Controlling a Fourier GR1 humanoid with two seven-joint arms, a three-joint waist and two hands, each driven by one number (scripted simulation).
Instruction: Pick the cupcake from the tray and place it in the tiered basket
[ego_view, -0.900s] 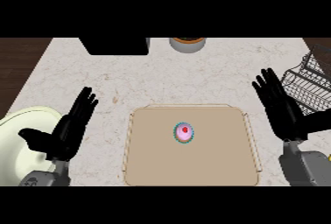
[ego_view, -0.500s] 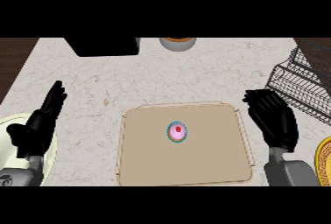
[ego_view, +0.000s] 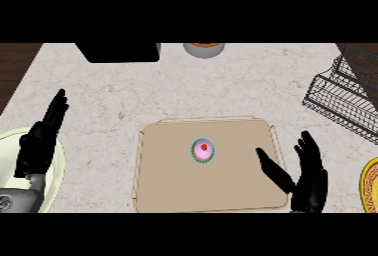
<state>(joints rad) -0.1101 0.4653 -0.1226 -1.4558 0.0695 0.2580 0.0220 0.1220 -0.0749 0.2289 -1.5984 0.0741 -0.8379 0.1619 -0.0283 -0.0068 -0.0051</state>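
— Where is the cupcake (ego_view: 203, 150) now?

— It sits upright near the middle of the tray (ego_view: 166, 190), a little toward the tray's far edge. Nothing touches it. The tray lies flat on the bench (ego_view: 244, 85).

— And your hands?

— My right hand (ego_view: 306, 180) is at the tray's near right corner, partly over its right edge. The fingers are straight and spread, the thumb points in toward the tray's middle, and it holds nothing. My left hand (ego_view: 40, 142) is off the tray on its left side, well apart from it, above a pale plate (ego_view: 52, 195). It is also released, fingers straight, resting.

— Which hand is nearer to the cupcake?

— The right one, I judge. From it, the cupcake lies to the left and a bit farther from me, so the thumb side already faces it. The cupcake is round seen from above, so it has no long axis to line up with; I think any side approach will do.

— And the basket?

— The wire tiered basket (ego_view: 343, 100) stands beyond the tray's far right corner, at the right edge of the view. That is also my right side, so I would use the right hand for the whole job. The grasp is not yet begun.
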